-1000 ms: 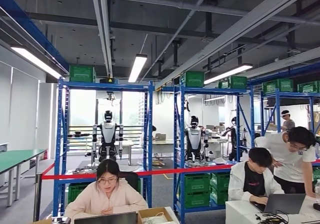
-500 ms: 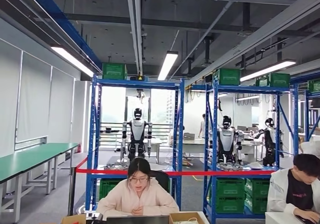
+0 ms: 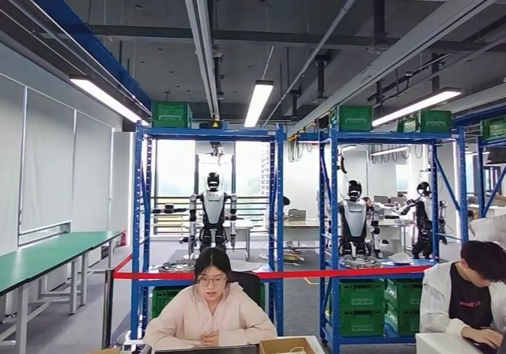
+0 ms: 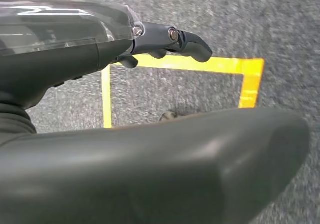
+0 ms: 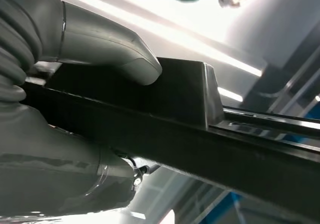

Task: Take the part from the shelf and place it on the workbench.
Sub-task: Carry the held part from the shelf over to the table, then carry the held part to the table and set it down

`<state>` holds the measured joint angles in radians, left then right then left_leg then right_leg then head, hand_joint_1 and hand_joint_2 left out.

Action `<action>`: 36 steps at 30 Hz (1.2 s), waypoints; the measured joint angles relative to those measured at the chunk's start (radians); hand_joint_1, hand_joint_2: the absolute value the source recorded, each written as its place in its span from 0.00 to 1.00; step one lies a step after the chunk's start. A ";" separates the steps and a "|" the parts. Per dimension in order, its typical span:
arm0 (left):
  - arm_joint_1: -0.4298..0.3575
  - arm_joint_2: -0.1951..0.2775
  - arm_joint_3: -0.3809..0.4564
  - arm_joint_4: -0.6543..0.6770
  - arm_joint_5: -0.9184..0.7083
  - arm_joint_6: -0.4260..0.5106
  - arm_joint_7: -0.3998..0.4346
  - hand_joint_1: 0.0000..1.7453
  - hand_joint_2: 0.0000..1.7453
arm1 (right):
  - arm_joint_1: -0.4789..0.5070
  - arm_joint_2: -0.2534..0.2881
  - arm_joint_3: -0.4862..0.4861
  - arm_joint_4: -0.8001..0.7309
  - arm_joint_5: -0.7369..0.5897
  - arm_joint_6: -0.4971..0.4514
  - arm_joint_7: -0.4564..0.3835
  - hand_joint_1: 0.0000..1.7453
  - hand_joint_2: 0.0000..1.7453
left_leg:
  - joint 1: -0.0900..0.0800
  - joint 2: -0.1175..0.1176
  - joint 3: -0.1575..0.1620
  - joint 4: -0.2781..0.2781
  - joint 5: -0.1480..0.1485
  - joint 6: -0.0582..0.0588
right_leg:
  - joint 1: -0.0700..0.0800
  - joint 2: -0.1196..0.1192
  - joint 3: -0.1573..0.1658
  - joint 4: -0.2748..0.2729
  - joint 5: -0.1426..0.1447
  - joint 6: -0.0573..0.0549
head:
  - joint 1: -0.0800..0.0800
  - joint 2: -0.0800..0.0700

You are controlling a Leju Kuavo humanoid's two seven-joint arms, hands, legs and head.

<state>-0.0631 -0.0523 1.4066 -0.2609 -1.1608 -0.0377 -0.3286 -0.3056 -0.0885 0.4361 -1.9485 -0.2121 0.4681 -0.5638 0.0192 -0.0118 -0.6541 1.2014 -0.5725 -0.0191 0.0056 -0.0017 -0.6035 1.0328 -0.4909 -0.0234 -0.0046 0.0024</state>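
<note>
In the right wrist view my right hand grips a long black part with a raised block on it. The thumb lies on one face and the rest of the hand presses the other. In the left wrist view my left hand hangs over grey carpet with its fingers stretched out and nothing in it. In the head view, blue shelf racks stand ahead across the room. A green-topped workbench runs along the left wall.
A person sits at a desk straight ahead, and another person sits at the right. A red barrier tape spans the racks, with other humanoid robots and green crates behind it. Yellow floor tape marks the carpet.
The whole head picture has shifted: the camera swung left, so racks and people slid right, then settled slightly back. The right-hand group of people has mostly left the frame.
</note>
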 joint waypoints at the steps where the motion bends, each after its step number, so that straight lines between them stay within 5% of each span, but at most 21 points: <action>1: -0.003 0.000 0.000 0.000 -0.002 -0.002 -0.001 0.00 1.00 | -0.026 0.002 -0.025 -0.004 -0.022 0.008 0.025 1.00 1.00 | 0.000 0.003 0.021 -0.062 0.034 0.000 | 0.001 0.001 0.002 0.002 -0.002 0.004 | 0.000 0.000; 3: -0.008 0.000 -0.001 0.000 -0.003 -0.003 -0.002 0.00 1.00 | -0.066 0.005 -0.063 -0.005 -0.039 0.029 0.059 1.00 1.00 | -0.002 0.008 0.045 -0.140 0.066 0.007 | 0.003 0.000 -0.001 0.005 -0.004 0.014 | 0.000 0.000; 7: -0.006 0.000 -0.001 0.000 -0.004 -0.004 -0.003 0.00 1.00 | -0.093 0.015 -0.080 0.018 -0.012 0.049 0.083 1.00 1.00 | -0.005 0.007 0.045 -0.155 0.076 0.028 | 0.001 -0.001 -0.009 0.016 -0.015 0.034 | 0.000 0.000; 9: -0.009 0.001 -0.001 0.000 -0.005 -0.005 -0.007 0.00 1.00 | -0.101 0.016 -0.078 0.053 0.022 0.038 0.088 1.00 1.00 | -0.002 0.006 0.047 -0.158 0.079 0.036 | -0.002 0.000 -0.039 0.088 -0.062 0.044 | 0.000 0.000; 11: -0.010 0.001 -0.001 0.000 -0.008 -0.006 -0.010 0.00 1.00 | -0.106 0.016 -0.068 0.106 0.075 0.012 0.089 1.00 1.00 | -0.002 0.006 0.047 -0.158 0.079 0.039 | -0.005 0.001 -0.097 0.216 -0.118 0.050 | 0.000 0.000; 13: -0.011 0.001 -0.002 0.000 -0.012 -0.007 -0.011 0.00 1.00 | -0.113 0.020 -0.047 0.172 0.149 -0.030 0.091 1.00 1.00 | -0.002 0.006 0.047 -0.158 0.078 0.039 | -0.007 0.001 -0.126 0.274 -0.123 0.053 | 0.000 0.000; 16: -0.016 0.001 -0.004 0.000 -0.017 -0.011 -0.015 0.00 1.00 | -0.145 0.036 0.003 0.277 0.292 -0.119 0.097 1.00 1.00 | -0.003 0.003 0.049 -0.158 0.078 0.038 | -0.006 0.004 -0.051 0.113 -0.034 0.048 | 0.000 0.000; 18: -0.021 0.001 -0.007 0.000 -0.023 -0.014 -0.019 0.00 1.00 | -0.174 0.053 0.042 0.349 0.397 -0.192 0.103 1.00 1.00 | -0.004 0.000 0.047 -0.158 0.078 0.032 | -0.002 0.009 -0.006 0.015 -0.002 0.040 | 0.000 0.000; 23: -0.025 0.001 -0.022 0.000 -0.037 -0.019 -0.024 0.00 1.00 | -0.230 0.112 0.139 0.513 0.700 -0.405 0.156 1.00 1.00 | -0.002 0.001 0.038 -0.143 0.061 0.008 | -0.002 0.006 0.006 -0.020 0.007 0.014 | 0.000 0.000; 26: -0.025 0.000 -0.029 0.000 -0.045 -0.021 -0.024 0.00 1.00 | -0.255 0.149 0.180 0.590 0.863 -0.511 0.214 1.00 1.00 | -0.001 0.002 -0.035 0.017 -0.021 0.000 | -0.004 0.001 0.010 -0.027 0.010 0.005 | 0.000 0.000; 28: -0.024 0.001 -0.033 0.000 -0.049 -0.021 -0.024 0.00 1.00 | -0.263 0.168 0.199 0.636 0.957 -0.567 0.255 1.00 1.00 | 0.001 0.002 -0.080 0.104 -0.043 -0.005 | -0.003 -0.001 0.010 -0.026 0.009 0.004 | 0.000 0.000; 30: -0.023 0.001 -0.040 0.000 -0.053 -0.021 -0.024 0.00 1.00 | -0.274 0.188 0.211 0.682 1.071 -0.636 0.307 1.00 1.00 | 0.006 0.003 -0.059 0.048 0.008 -0.009 | -0.005 0.000 0.011 -0.024 0.007 0.007 | 0.000 0.000; 32: -0.025 0.002 -0.046 0.000 -0.057 -0.020 -0.024 0.00 1.00 | -0.286 0.205 0.214 0.713 1.202 -0.701 0.358 1.00 1.00 | 0.012 0.006 -0.002 -0.081 0.070 -0.016 | -0.004 0.002 0.009 -0.013 0.000 0.017 | 0.000 0.000; 34: -0.026 0.001 -0.049 0.001 -0.062 -0.020 -0.022 0.00 1.00 | -0.293 0.217 0.208 0.721 1.346 -0.743 0.405 1.00 1.00 | 0.012 0.007 0.025 -0.142 0.086 -0.010 | 0.000 0.003 0.001 0.000 -0.007 0.027 | -0.001 0.000; 36: -0.023 0.001 -0.054 0.001 -0.067 -0.018 -0.020 0.00 1.00 | -0.294 0.226 0.197 0.715 1.497 -0.761 0.454 1.00 1.00 | 0.009 0.005 0.024 -0.143 0.083 0.004 | 0.000 0.004 -0.002 0.003 -0.008 0.034 | -0.001 0.000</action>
<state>-0.0863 -0.0513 1.3522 -0.2602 -1.2282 -0.0560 -0.3485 -0.5994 0.1373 0.6329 -1.2336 1.2852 -0.2932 -0.1099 0.0280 -0.0063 -0.6305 1.0588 -0.4898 -0.0150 0.0057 0.0019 -0.6057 1.0357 -0.4986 0.0109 -0.0060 0.0023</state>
